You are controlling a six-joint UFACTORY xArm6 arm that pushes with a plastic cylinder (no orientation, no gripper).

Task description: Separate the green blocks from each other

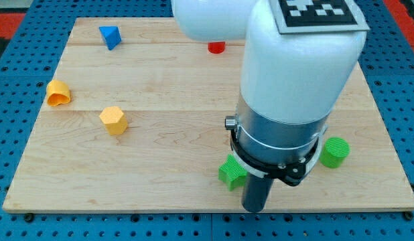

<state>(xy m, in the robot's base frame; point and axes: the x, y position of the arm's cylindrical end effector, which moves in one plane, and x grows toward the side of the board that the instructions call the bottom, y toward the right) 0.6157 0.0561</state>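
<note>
A green star block [229, 172] lies near the view's bottom, partly hidden behind my arm. A green cylinder [334, 152] stands far to its right, near the board's right edge. My tip [254, 207] rests at the board's bottom edge, just right of and below the green star and well left of the cylinder. The large white and grey arm body covers the board's middle right.
A blue triangular block [110, 36] lies at the top left. An orange arch-like block [58, 93] and an orange hexagonal block [114, 120] lie at the left. A red cylinder [216, 47] peeks out at the top. The wooden board [160, 100] lies on a blue pegboard.
</note>
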